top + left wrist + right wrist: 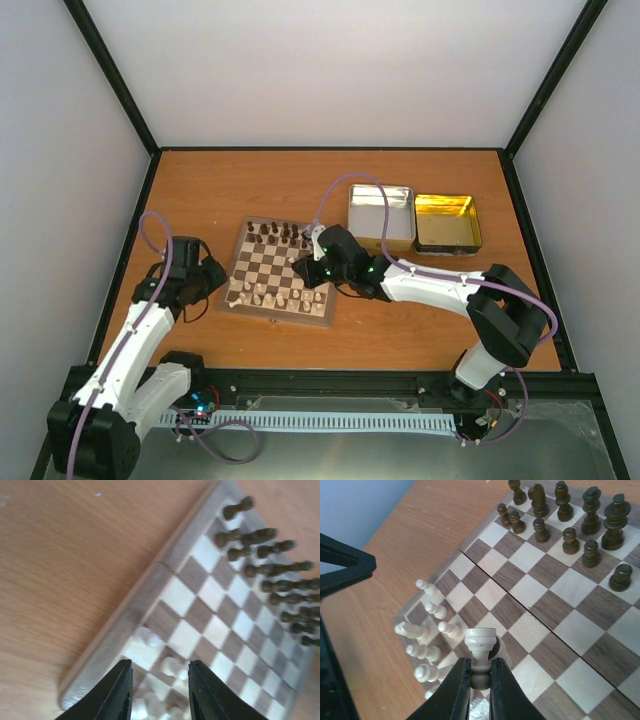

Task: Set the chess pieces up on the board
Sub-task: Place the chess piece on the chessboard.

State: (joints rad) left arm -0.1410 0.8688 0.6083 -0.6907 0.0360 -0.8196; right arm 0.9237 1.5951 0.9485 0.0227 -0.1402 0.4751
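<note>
The board lies left of the table's centre. Dark brown chess pieces stand along its far rows and cream pieces along its near rows. My left gripper hovers over the board's left edge. In the left wrist view this gripper is open, and a cream piece stands on the board below the gap, untouched. My right gripper is above the board's right side. There it is shut on the waist of a cream piece, above the board.
A silver tin and a gold tin sit open at the back right, beyond the right arm. Dark pieces fill the far rows in the right wrist view, and cream pieces crowd the corner left of the held piece.
</note>
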